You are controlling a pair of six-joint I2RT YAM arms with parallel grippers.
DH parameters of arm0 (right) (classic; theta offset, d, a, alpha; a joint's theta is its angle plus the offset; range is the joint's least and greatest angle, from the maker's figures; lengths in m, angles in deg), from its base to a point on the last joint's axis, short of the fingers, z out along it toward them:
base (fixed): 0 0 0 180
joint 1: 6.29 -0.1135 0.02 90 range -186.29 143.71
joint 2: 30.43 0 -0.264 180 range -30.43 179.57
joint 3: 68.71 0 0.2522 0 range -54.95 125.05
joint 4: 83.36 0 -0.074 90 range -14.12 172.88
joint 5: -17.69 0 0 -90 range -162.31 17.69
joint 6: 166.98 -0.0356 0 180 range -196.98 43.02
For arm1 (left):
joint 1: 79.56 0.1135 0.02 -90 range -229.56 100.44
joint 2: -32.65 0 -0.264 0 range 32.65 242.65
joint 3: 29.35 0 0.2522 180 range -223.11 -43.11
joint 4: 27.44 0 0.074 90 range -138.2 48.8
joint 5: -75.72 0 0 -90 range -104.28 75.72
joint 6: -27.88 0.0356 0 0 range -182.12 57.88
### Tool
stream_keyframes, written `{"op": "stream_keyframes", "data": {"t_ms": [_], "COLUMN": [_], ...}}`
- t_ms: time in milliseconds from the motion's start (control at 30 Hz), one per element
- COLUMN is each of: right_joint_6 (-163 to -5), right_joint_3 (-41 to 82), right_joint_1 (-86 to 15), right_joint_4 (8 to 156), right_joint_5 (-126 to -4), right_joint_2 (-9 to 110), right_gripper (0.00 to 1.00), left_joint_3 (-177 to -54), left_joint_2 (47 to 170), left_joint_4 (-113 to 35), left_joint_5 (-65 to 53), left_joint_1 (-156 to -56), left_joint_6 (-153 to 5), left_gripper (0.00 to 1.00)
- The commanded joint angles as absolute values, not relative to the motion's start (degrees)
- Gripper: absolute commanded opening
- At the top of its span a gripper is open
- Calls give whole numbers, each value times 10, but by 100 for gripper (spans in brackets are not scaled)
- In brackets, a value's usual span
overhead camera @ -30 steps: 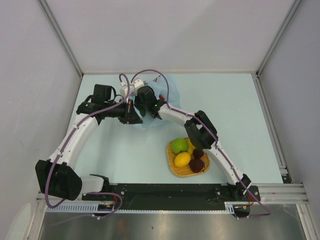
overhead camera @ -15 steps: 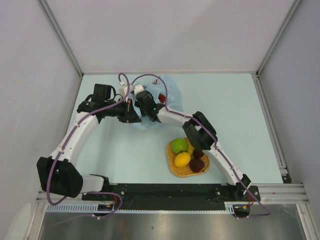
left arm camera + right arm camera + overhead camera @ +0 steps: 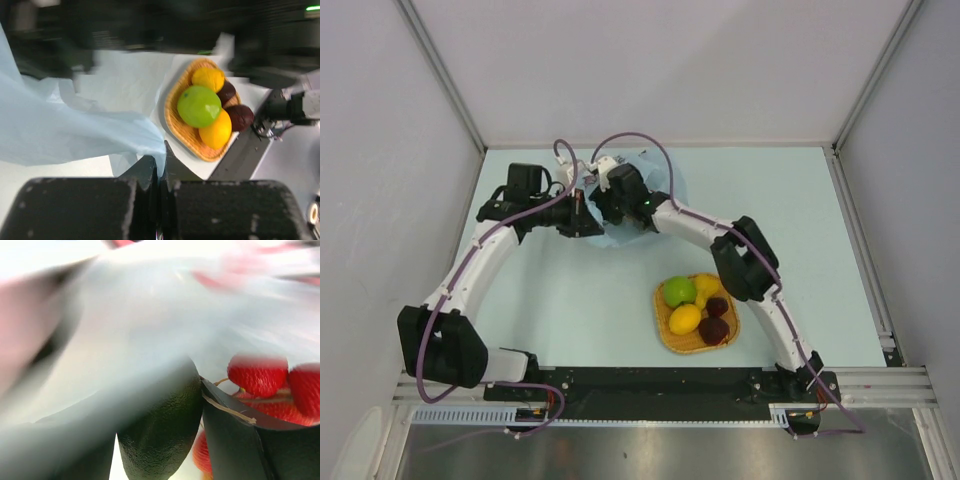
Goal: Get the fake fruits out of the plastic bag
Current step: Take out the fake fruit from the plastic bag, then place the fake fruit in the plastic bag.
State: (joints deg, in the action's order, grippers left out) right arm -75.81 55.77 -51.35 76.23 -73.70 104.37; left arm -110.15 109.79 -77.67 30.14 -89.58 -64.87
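At the upper left of the top view the left hand is clamped narrow on a fold of the plastic bag, pinching the thin blue film so the bag stays lifted off the table.

Just to its right, the right hand is reaching inside the bag. In its own blurred view the jaws stand partly apart with a dark green oval fruit between them and touching one finger. Whether they grip it yet I cannot tell. Red fruits lie just beside it, also inside the bag.

Further right and lower, well apart from the bag, the orange woven tray carries a green round fruit, a lemon, another yellow fruit and two dark red fruits.

By my reckoning the task is well past halfway. Five pieces are out, while the dark green oval and the red ones remain to be lifted clear.
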Motion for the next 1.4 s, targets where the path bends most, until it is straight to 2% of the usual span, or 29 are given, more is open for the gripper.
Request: {"op": "stream_keyframes", "data": {"t_ms": [0, 267, 533, 833, 1233, 1333, 1367], "right_joint_6": [-736, -666, -646, -613, -536, -520, -520], "right_joint_3": [501, 313, 225, 247, 317, 315, 313], "right_joint_1": [-504, -544, -565, -545, -534, -536, -536], "right_joint_4": [758, 744, 755, 840, 877, 843, 832], "right_joint_5": [-661, -633, -626, -686, -713, -701, -693], "right_joint_2": [875, 714, 618, 663, 841, 858, 858], "right_gripper": [48, 49, 49, 51, 54, 59, 65], "left_joint_3": [-1101, -1085, -1034, -1029, -970, -972, -973], "left_joint_2": [1093, 1069, 1035, 1002, 962, 962, 964], "left_joint_4": [-704, -645, -607, -627, -610, -615, -616], "left_joint_5": [278, 265, 261, 257, 264, 255, 253], "left_joint_1": [-873, -864, -866, -865, -865, -865, -865], "left_joint_6": [-688, -735, -759, -742, -755, -750, -747], "left_gripper": [0, 0, 0, 0, 0, 0, 0]}}
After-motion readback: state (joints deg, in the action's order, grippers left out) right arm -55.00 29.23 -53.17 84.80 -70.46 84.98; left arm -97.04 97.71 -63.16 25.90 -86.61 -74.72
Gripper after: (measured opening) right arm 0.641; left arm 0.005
